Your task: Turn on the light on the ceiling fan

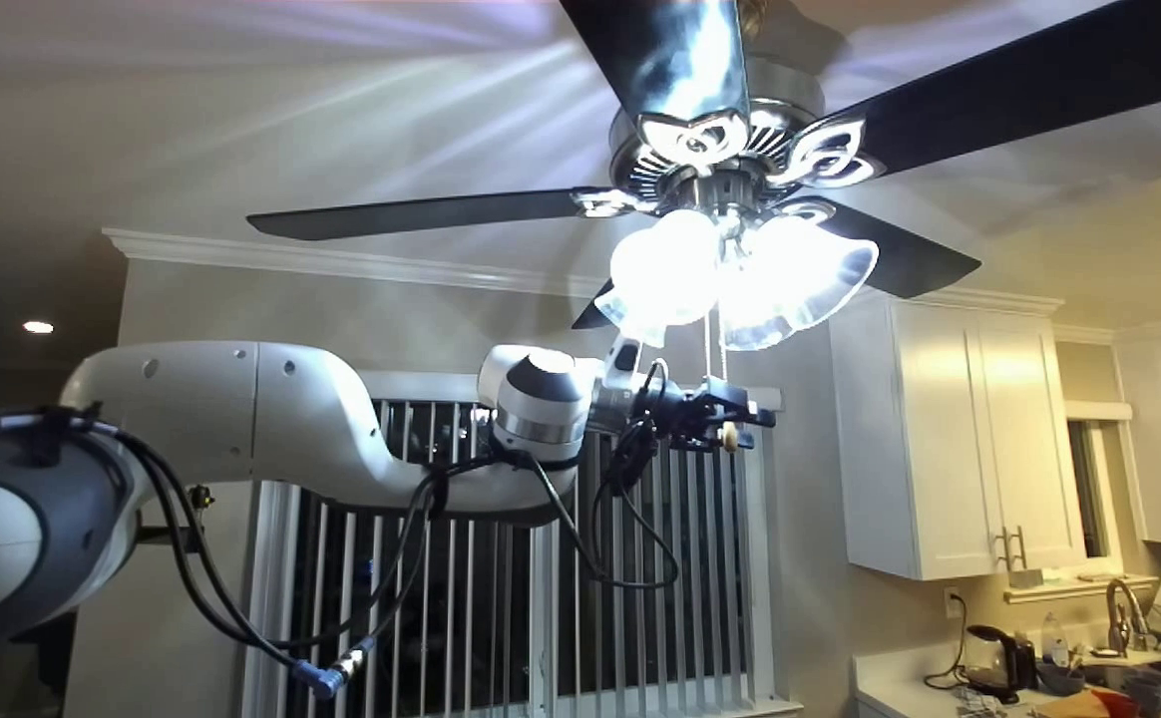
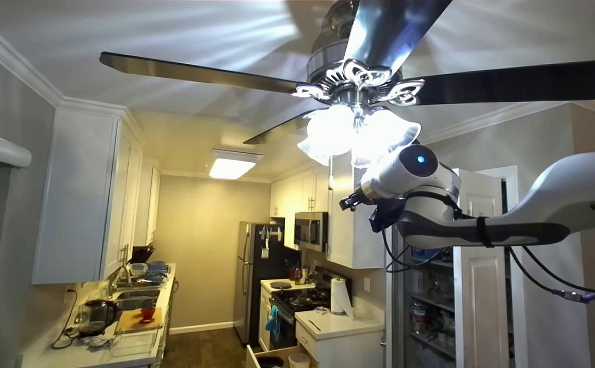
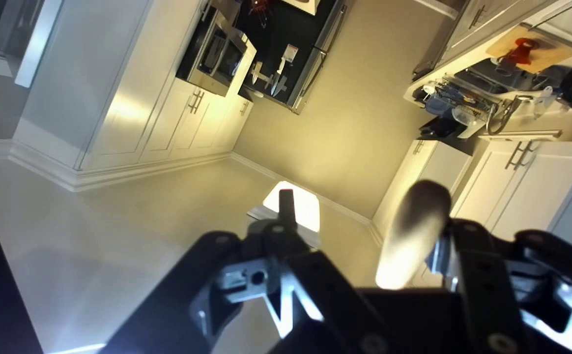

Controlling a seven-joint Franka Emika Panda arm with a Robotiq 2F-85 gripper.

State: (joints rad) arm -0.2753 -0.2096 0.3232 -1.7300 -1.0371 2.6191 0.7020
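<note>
Exterior view, light (image 1: 760,274) glowing, above gripper (image 1: 748,426)

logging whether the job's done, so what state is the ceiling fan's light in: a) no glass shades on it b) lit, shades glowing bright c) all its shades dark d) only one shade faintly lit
b: the light glares white through its glass shades in both exterior views, with bright streaks across the ceiling.
</note>
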